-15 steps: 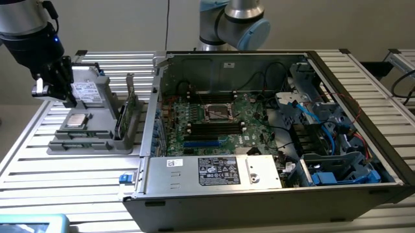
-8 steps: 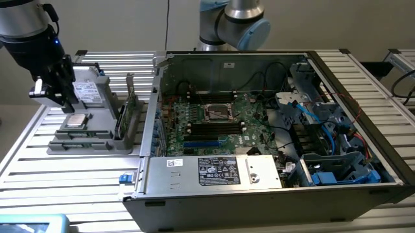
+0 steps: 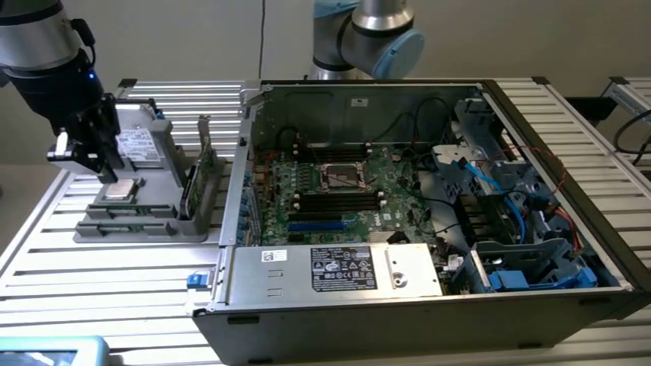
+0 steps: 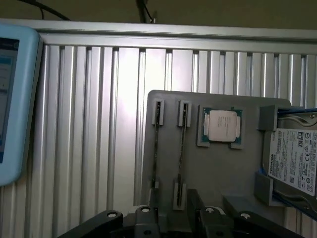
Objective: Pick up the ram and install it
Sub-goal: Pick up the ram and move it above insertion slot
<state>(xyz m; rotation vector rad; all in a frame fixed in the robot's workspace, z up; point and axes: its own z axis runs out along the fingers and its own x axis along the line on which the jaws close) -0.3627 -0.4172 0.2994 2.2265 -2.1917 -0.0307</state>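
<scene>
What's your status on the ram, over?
Gripper above grey holder, by processor chip. Ram on edge in holder, not yet picked. Nothing covering it.

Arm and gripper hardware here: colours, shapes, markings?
The arm has silver-grey segments and joints with light-blue caps. The gripper is black and boxy, with a small blue light above it. In the wrist view its black linkages carry silver screw heads.
</scene>
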